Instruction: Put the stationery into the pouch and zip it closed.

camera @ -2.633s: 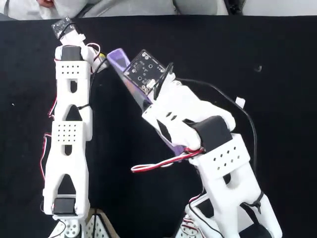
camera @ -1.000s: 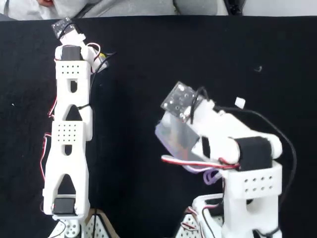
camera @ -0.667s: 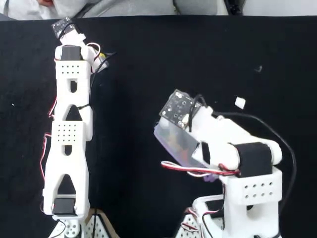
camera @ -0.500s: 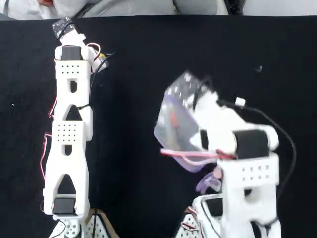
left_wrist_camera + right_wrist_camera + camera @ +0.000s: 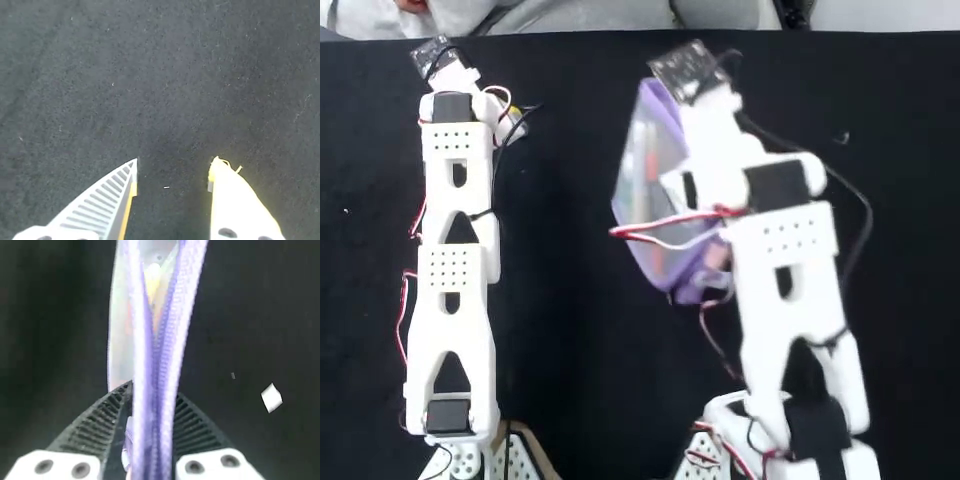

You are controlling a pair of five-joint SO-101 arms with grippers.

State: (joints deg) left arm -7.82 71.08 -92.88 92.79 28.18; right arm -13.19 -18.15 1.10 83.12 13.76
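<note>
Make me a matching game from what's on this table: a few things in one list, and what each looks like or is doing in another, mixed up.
Things:
1. pouch
2. left gripper
3. right gripper
4. white scrap

Descriptions:
A. lying loose on the black table
B. open, with nothing between its fingers
C. shut on a purple zip edge
D. clear sides, purple trim, coloured items inside

Pairs: 1-D, 2-B, 3-C, 4-A
</note>
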